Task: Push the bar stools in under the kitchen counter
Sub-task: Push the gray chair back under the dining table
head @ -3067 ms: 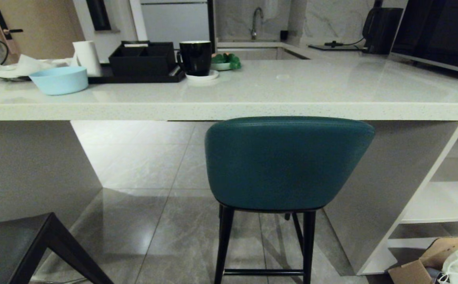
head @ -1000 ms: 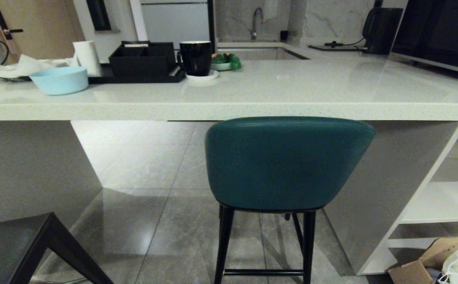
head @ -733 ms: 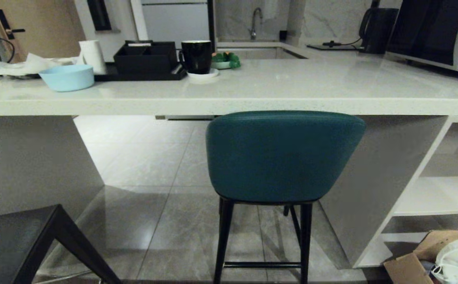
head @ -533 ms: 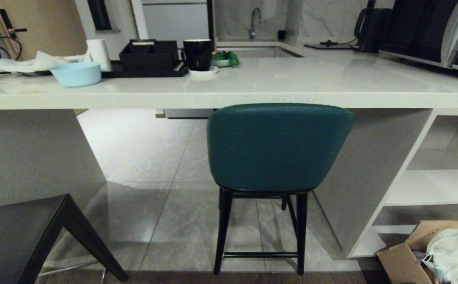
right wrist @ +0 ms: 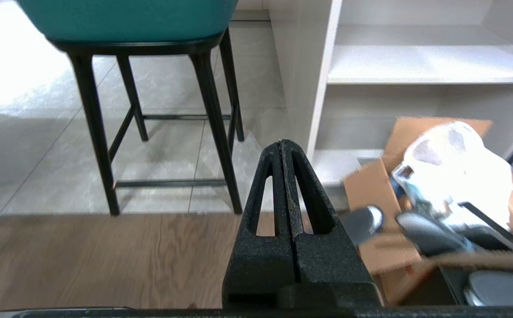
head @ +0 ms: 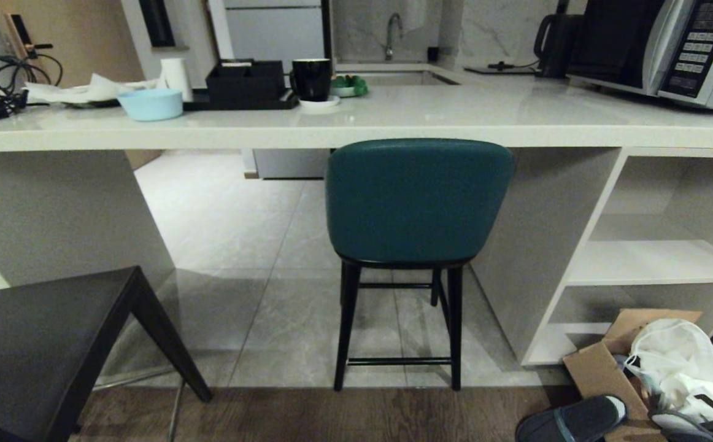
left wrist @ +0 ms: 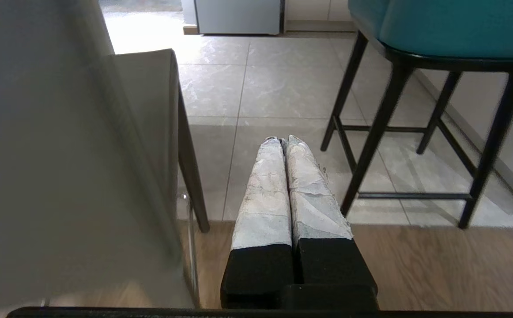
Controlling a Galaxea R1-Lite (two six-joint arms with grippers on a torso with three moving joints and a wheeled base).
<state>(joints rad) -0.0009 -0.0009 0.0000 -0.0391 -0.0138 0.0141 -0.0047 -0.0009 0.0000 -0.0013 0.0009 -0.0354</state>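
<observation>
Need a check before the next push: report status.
Left gripper and right gripper shut, empty, low. Teal stool at counter edge. Dark stool out. Box on floor right.

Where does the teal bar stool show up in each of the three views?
Head view: teal bar stool at centre, backrest just below the kitchen counter edge.
Left wrist view: upper right, seat underside and black legs.
Right wrist view: upper left, seat and legs.
Shared landmark: the stool's low black footrest bar, visible in all three.

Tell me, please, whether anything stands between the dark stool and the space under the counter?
Nothing visible does: bare floor lies between the dark stool and the opening under the kitchen counter, left of the teal stool.
</observation>
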